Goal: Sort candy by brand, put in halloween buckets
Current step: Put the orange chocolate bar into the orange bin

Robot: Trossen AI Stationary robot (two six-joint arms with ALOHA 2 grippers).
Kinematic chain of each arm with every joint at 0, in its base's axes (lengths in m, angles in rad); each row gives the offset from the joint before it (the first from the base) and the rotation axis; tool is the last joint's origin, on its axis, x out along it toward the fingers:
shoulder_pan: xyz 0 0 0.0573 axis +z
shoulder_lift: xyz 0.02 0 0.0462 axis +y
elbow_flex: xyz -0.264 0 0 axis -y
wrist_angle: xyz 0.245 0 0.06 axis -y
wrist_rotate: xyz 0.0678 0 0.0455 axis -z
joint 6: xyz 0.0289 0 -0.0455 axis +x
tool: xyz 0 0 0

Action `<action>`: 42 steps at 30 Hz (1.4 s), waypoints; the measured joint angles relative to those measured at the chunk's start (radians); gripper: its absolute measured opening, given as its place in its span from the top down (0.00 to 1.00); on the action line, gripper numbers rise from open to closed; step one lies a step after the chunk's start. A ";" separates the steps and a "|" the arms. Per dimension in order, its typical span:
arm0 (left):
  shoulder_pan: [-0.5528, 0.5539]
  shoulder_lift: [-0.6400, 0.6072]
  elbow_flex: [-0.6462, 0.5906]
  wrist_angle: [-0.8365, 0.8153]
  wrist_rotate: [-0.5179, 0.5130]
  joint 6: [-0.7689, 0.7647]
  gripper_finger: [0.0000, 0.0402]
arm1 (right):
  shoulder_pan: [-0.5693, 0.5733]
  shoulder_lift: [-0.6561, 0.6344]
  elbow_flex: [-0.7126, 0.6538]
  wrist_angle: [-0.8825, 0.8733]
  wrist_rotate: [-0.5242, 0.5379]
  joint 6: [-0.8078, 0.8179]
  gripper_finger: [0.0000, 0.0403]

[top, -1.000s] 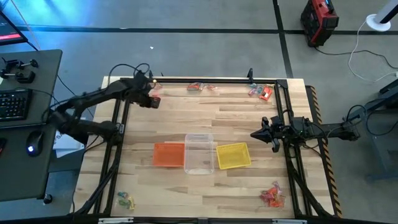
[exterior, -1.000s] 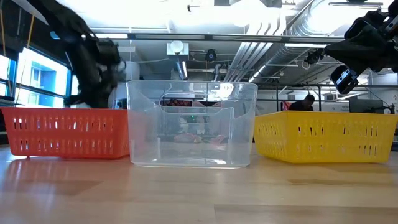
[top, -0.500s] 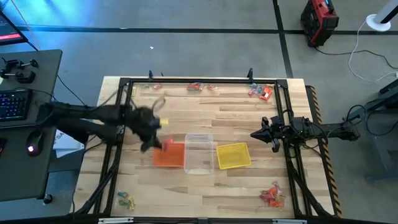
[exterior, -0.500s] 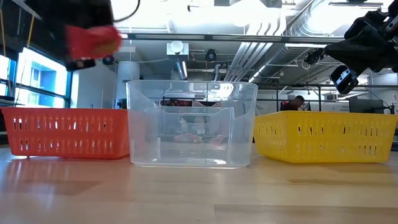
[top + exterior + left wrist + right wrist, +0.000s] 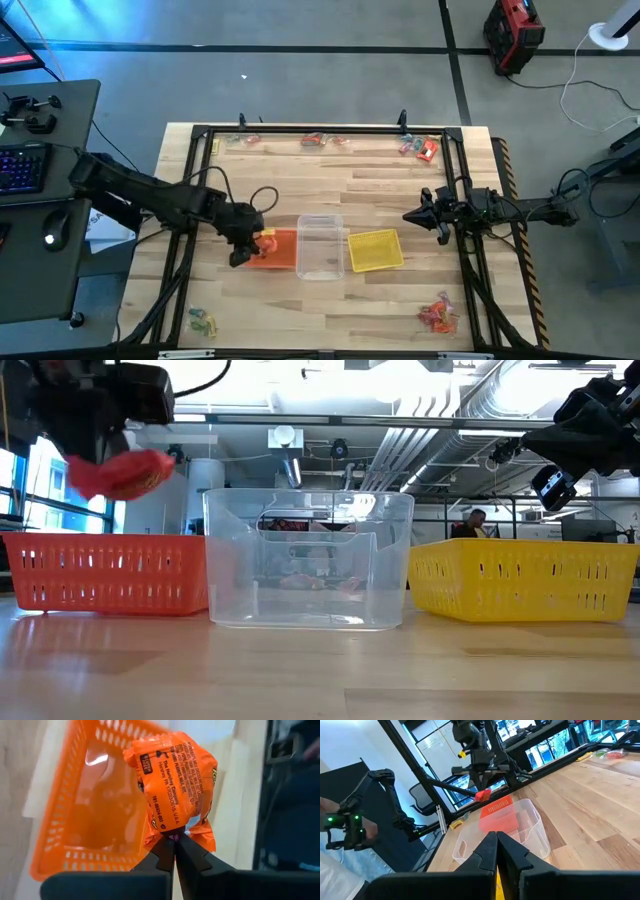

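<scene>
Probably a robotics lab: exposed ceiling ducts, taped concrete floor, computer desk.

Bright, even overhead light. Ceiling lamps glare at 12 o'clock in the low view. The clear tub glints. Left-wrist background blurs behind the sharp wrapper.

**Materials and Surface Finish**

Table top: light wood planks, smooth, satin sheen, visible grain. Frame rails along upper part of high view: black metal, matt. Orange bucket, left in low view: perforated plastic, slightly glossy. Clear bucket, centre: transparent smooth plastic, glossy with reflections. Yellow bucket, right: perforated plastic, semi-gloss. Candy wrapper, centre of left wrist view: orange crinkled film, glossy, printed. Left gripper fingers: black, matt, smooth. Floor, upper high view: grey, dull, smooth.
</scene>
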 joint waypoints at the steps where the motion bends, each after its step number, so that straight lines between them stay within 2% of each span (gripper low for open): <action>1: -0.002 0.015 0.000 -0.004 -0.002 0.009 0.98 | 0.000 0.000 0.000 0.000 0.000 0.000 1.00; 5: 0.008 0.079 0.000 0.000 -0.020 0.004 0.91 | 0.000 0.000 0.000 0.000 0.000 0.000 1.00; 9: 0.028 0.114 0.000 0.002 0.002 -0.010 0.78 | 0.000 0.000 0.000 0.000 0.000 0.000 1.00; 12: 0.068 0.106 0.012 -0.010 0.044 -0.033 0.68 | 0.000 0.000 0.000 0.000 0.000 0.000 1.00; 15: 0.156 0.060 0.099 -0.004 0.052 -0.004 0.60 | 0.000 0.000 0.000 0.000 0.000 0.000 1.00; 16: 0.193 0.039 0.142 -0.001 0.030 0.030 0.58 | 0.000 0.000 0.000 0.000 0.000 0.000 1.00; 18: 0.280 0.010 0.236 0.007 -0.076 0.095 0.56 | 0.000 0.000 0.000 0.000 0.000 0.000 1.00; 20: 0.390 0.009 0.333 0.004 -0.189 0.154 0.56 | 0.000 0.000 0.000 0.000 0.000 0.000 1.00; 21: 0.458 0.023 0.378 0.004 -0.210 0.183 0.56 | 0.000 0.000 0.000 0.000 0.000 0.000 1.00; 26: 0.750 0.195 0.525 0.002 -0.120 0.333 0.56 | 0.000 0.000 0.000 0.000 0.000 0.000 1.00; 30: 0.880 0.420 0.570 0.001 -0.082 0.436 0.56 | 0.000 0.000 0.000 0.000 0.000 0.000 1.00; 36: 0.949 0.728 0.700 -0.007 -0.092 0.515 0.56 | 0.000 0.000 0.000 0.000 0.000 0.000 1.00; 42: 0.930 0.896 0.829 -0.006 -0.201 0.645 0.56 | 0.000 0.000 0.000 0.000 0.000 0.000 1.00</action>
